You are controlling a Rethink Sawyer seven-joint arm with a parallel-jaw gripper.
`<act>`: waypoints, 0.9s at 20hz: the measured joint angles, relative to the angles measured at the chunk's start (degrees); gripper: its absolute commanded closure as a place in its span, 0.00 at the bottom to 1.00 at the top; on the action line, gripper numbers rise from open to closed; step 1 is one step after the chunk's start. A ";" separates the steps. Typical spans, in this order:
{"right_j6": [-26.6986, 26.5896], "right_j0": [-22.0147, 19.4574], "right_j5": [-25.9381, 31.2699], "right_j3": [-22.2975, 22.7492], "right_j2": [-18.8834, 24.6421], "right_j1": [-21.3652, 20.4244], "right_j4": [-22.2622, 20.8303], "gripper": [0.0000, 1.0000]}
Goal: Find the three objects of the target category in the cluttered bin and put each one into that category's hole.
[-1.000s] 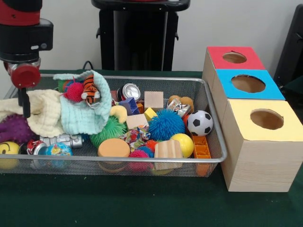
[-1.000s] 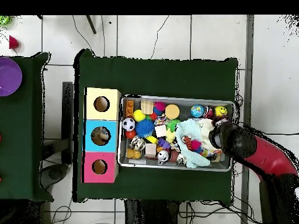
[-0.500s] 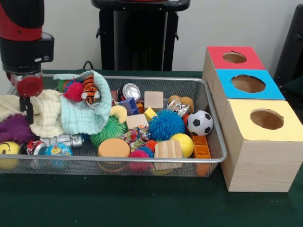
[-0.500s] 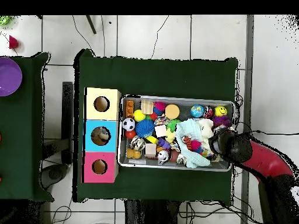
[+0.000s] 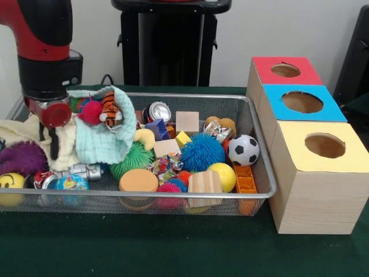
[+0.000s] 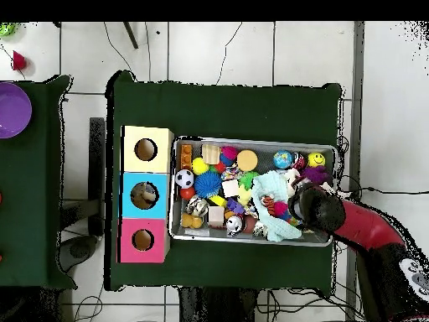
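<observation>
A wire mesh bin (image 5: 144, 196) holds a heap of toys: a blue spiky ball (image 5: 202, 151), a soccer ball (image 5: 243, 149), a yellow ball (image 5: 222, 175), wooden blocks (image 5: 187, 121), a crushed can (image 5: 159, 111) and a tiger plush (image 5: 109, 108) on a mint cloth (image 5: 101, 141). Beside the bin stand three boxes with round holes: red (image 5: 262, 66), blue (image 5: 274, 107) and yellow (image 5: 294, 135). My gripper (image 5: 53, 151) hangs low over a cream cloth (image 5: 66, 144) at the bin's left end. In the overhead view the gripper (image 6: 303, 205) covers the bin's (image 6: 251, 141) right part.
A purple spiky ball (image 5: 22, 157), a smiley ball (image 5: 10, 182) and a globe ball (image 5: 70, 183) lie near the gripper. Something brown shows inside the blue box (image 6: 134, 180) from overhead. A second table with a purple bowl (image 6: 10, 109) stands apart.
The arm has shifted along the bin toward its middle and now stands over the cream cloth. The purple spiky ball shows more than before.
</observation>
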 measured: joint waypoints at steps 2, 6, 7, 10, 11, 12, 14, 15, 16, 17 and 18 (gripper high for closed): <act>0.00 0.66 -0.21 0.06 -0.09 0.22 0.01 0.00; 0.00 1.88 -0.58 0.31 -0.45 0.67 0.05 0.00; 0.00 2.30 -0.81 0.49 -0.65 0.80 0.13 0.00; 0.00 3.88 -2.41 1.53 -1.78 0.84 1.54 0.00; 0.00 4.20 -2.83 1.80 -2.07 0.82 1.95 0.00; 0.00 4.88 -3.73 2.37 -2.70 0.76 2.93 0.00; 0.00 5.81 -5.16 3.41 -3.51 0.63 4.66 0.00; 0.00 6.40 -6.37 4.35 -3.89 0.51 6.17 0.00; 0.00 6.90 -7.36 5.17 -4.19 0.41 7.56 0.00; 0.00 7.20 -7.90 5.69 -4.34 0.34 8.46 0.00; 0.00 7.50 -8.45 6.20 -4.49 0.28 9.37 0.00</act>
